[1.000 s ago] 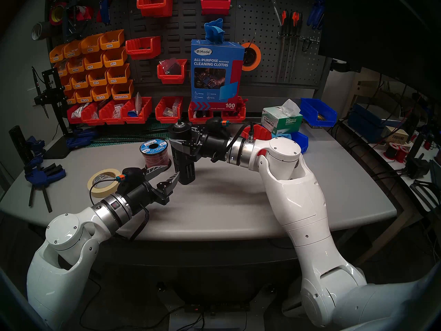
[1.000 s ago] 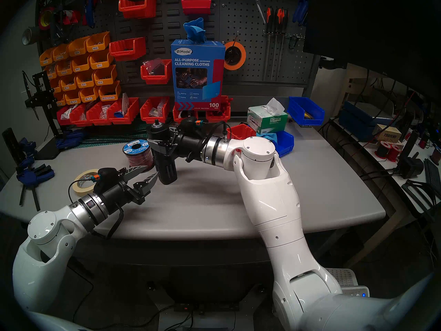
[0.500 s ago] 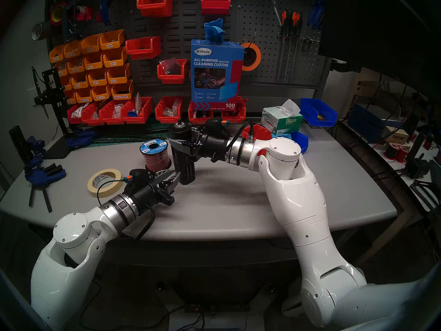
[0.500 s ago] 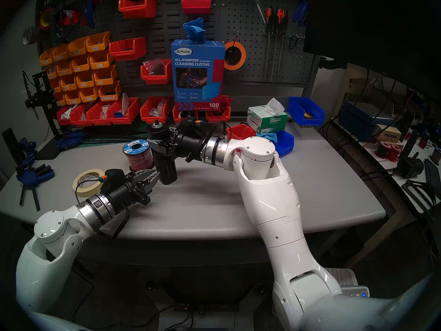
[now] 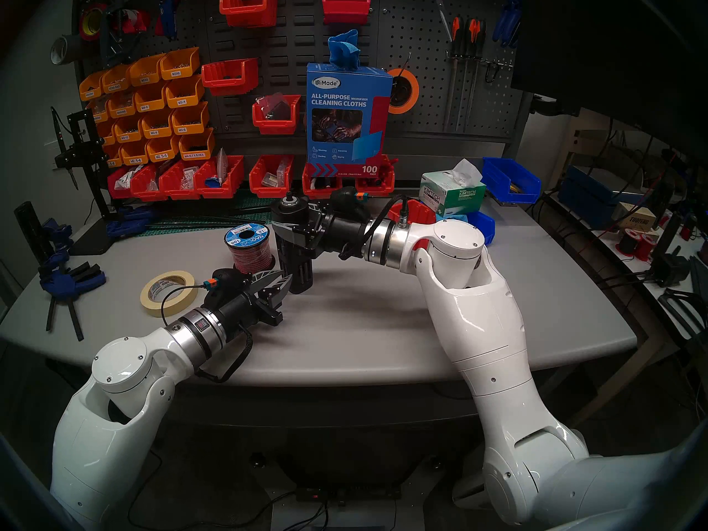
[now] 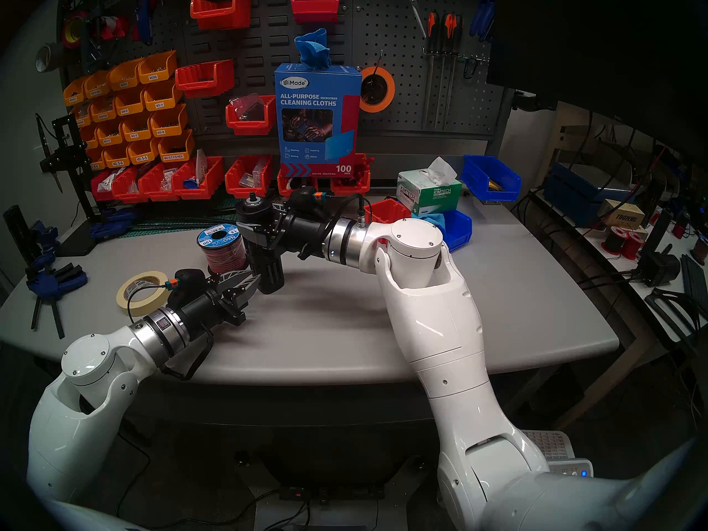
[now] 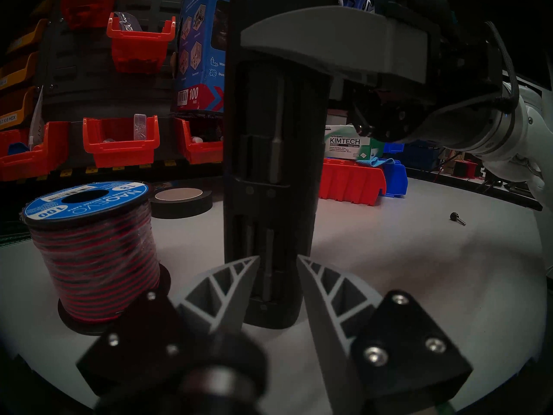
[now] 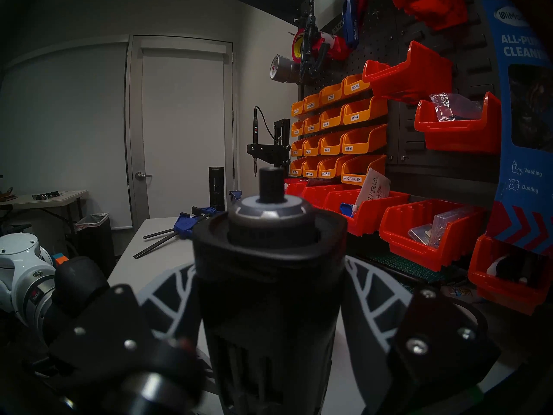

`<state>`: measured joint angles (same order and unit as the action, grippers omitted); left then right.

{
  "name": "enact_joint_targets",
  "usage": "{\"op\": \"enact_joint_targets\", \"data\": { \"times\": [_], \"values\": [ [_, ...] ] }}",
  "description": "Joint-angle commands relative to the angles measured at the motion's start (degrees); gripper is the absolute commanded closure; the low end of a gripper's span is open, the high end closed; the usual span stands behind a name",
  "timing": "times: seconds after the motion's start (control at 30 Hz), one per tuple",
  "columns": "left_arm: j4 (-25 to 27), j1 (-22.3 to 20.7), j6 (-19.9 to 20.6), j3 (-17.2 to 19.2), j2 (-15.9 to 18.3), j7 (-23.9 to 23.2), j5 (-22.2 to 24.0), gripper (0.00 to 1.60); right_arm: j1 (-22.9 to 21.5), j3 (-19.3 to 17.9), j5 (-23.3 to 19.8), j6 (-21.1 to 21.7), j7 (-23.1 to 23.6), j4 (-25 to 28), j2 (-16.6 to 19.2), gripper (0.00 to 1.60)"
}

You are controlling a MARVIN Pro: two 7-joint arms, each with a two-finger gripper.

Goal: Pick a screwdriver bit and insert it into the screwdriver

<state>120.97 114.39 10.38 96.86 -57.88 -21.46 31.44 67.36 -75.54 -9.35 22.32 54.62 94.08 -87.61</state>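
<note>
Clamped on the upright matte-black slotted screwdriver cylinder (image 5: 293,246), the right gripper (image 5: 283,227); left gripper (image 7: 278,260) parted, straddling a thin grey bit (image 7: 267,264) in its lower slot. Red-black wire spool (image 7: 95,249) crowds beside.

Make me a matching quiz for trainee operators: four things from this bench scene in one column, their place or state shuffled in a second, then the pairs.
1. screwdriver
2. left gripper
3. wire spool
4. tape roll

A. lying flat on the table, left of the left wrist
B. upright, clamped near its top
C. slightly open, tips at the cylinder's lower slots
D. standing just left of the black cylinder

Pairs: 1-B, 2-C, 3-D, 4-A
</note>
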Motion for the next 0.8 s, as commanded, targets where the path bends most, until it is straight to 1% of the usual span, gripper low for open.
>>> {"op": "enact_joint_targets", "data": {
  "times": [0.0, 0.23, 0.43, 0.47, 0.53, 0.57, 0.6, 0.67, 0.77],
  "values": [
    [0.80, -1.52, -0.42, 1.32, 0.09, -0.14, 0.84, 0.85, -1.07, 0.12, -0.61, -0.06, 0.38, 2.13, -0.88, 0.91],
    [1.21, -0.87, 0.11, 2.03, 0.30, -0.58, 2.39, 0.87, -1.25, 0.13, -0.53, 0.01, 0.57, 1.88, -0.91, 0.90],
    [1.53, -0.93, 0.72, 2.59, 0.57, -0.84, 3.39, 0.83, -1.51, 0.18, -0.50, 0.29, 0.87, 1.67, -0.84, 0.89],
    [1.58, -0.98, 0.87, 2.69, 0.65, -0.94, 3.55, 0.70, -1.55, 0.19, -0.49, 0.31, 0.93, 1.63, -0.84, 0.89],
    [1.73, -1.02, 1.15, 2.89, 0.73, -1.03, 3.86, 0.76, -1.63, 0.21, -0.50, 0.35, 1.10, 1.53, -0.84, 0.89],
    [1.73, -1.02, 1.15, 2.89, 0.73, -1.03, 3.86, 0.76, -1.63, 0.21, -0.50, 0.35, 1.10, 1.53, -0.84, 0.89],
    [1.67, -1.14, 1.32, 2.96, 0.84, -1.33, 4.21, 0.83, -1.67, 0.21, -0.49, 0.38, 1.23, 1.48, -0.85, 0.89],
    [1.68, -1.19, 1.44, 2.99, 0.86, -1.43, 4.39, 0.91, -1.68, 0.22, -0.43, 0.42, 1.29, 1.44, -0.88, 0.90],
    [1.78, -1.08, 1.55, 2.98, 0.80, -1.50, 4.58, 0.92, -1.69, 0.24, -0.32, 0.51, 1.31, 1.42, -0.90, 0.90]
  ]
}}
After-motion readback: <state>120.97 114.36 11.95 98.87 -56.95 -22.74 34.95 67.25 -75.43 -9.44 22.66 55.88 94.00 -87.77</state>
